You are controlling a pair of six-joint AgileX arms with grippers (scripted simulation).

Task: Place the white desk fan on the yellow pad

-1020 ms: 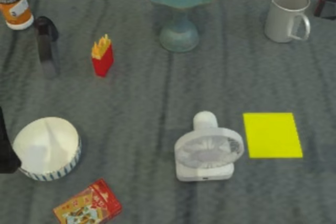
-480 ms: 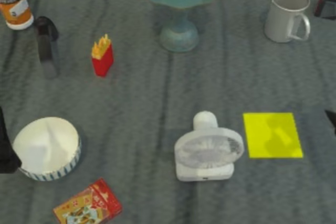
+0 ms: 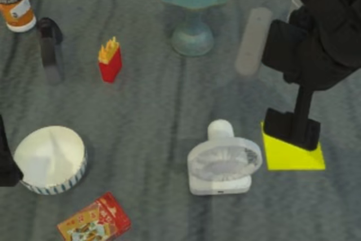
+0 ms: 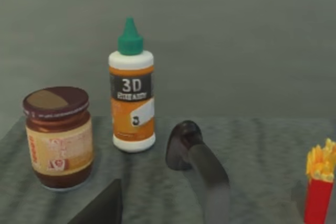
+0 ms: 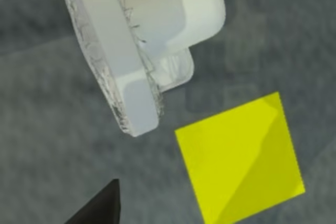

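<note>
While the right gripper [image 3: 293,130] is hanging over the far edge of the flat bright yellow square pad [image 3: 299,156], the small white plastic desk fan with its round translucent mesh grille [image 3: 223,162] is standing on the grey table [image 3: 152,117] just left of that pad, apart from it and untouched. Whether the right gripper's fingers are spread or closed cannot be told from these views; nothing is showing between them. From the right wrist view the white desk fan [image 5: 136,45] and the yellow pad [image 5: 241,156] are lying side by side with a strip of bare table between them. At the table's left edge the left gripper [image 3: 5,162] is sitting parked beside a round white bowl with a blue-striped rim [image 3: 49,160], its finger spread also impossible to read. Around the table are standing a red carton of yellow fries [image 3: 109,60], a teal pedestal dish [image 3: 193,4], an orange-and-white bottle with a green cap [image 4: 132,90], a brown jar [image 4: 59,137] and a red printed card box [image 3: 94,220].
</note>
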